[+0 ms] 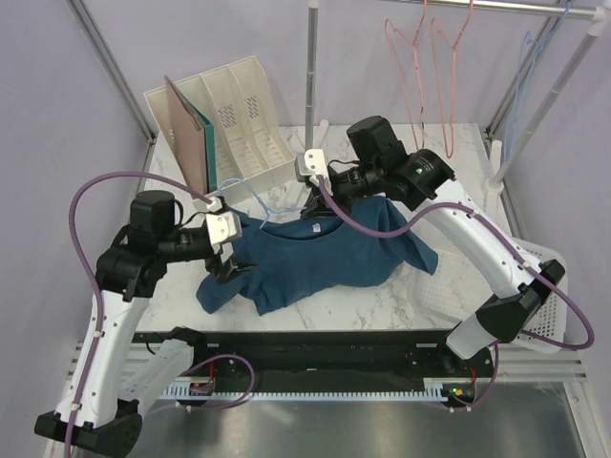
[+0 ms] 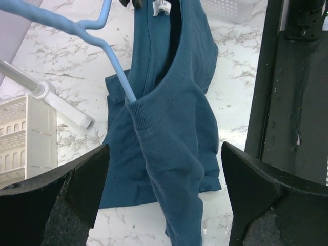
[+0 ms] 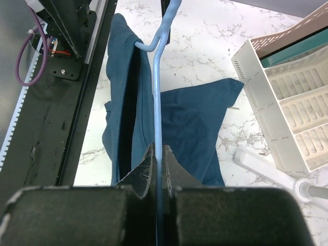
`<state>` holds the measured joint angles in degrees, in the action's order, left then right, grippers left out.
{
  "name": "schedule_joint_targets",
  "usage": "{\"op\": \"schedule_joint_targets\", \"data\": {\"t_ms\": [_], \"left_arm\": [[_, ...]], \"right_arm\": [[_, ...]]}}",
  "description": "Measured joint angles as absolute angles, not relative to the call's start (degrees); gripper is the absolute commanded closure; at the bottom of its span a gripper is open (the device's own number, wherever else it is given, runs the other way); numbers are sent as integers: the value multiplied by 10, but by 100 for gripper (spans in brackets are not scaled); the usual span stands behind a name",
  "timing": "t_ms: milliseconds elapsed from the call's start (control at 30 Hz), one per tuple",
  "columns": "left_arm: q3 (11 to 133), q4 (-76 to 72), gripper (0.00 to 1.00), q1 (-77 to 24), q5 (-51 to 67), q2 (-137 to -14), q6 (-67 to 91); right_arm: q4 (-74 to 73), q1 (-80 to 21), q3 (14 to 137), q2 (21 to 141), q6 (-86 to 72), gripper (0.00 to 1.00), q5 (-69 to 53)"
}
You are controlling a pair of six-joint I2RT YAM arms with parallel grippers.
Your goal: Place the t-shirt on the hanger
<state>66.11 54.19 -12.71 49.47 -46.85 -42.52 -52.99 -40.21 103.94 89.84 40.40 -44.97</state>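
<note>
The dark teal t-shirt (image 1: 315, 258) is held partly lifted over the middle of the marble table, its lower part crumpled on the top. The light-blue wire hanger (image 3: 158, 97) runs into the shirt's neck opening (image 2: 136, 110); its wire also shows in the top view (image 1: 256, 198). My right gripper (image 3: 159, 154) is shut on the hanger wire, above the shirt's collar (image 1: 310, 194). My left gripper (image 2: 164, 205) is wide open, its fingers (image 2: 77, 189) on either side of a hanging fold of the shirt (image 2: 174, 164), at the shirt's left side (image 1: 232, 260).
A white file rack (image 1: 239, 114) with a pink and a teal board stands at the back left. Pink-red hangers (image 1: 420, 57) and pale blue ones (image 1: 520, 67) hang from the rail behind. A white basket (image 1: 458, 286) sits at the right edge. A metal post (image 1: 310, 67) rises behind the shirt.
</note>
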Motion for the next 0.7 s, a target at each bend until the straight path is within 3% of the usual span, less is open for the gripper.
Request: {"op": "schedule_joint_targets", "data": {"t_ms": [133,367,700], "left_arm": [[681,538,5,-151,474,-499,-416],[686,511,5,-269,280,-523,-434],[687,555,2,-326,80,-536,-559]], "right_arm": [[-526,-399,1039,898,364,100,-449],[-550,-376,1032,897,317,100,-433],[-549,-376,1012,891,312,100,-415]]}}
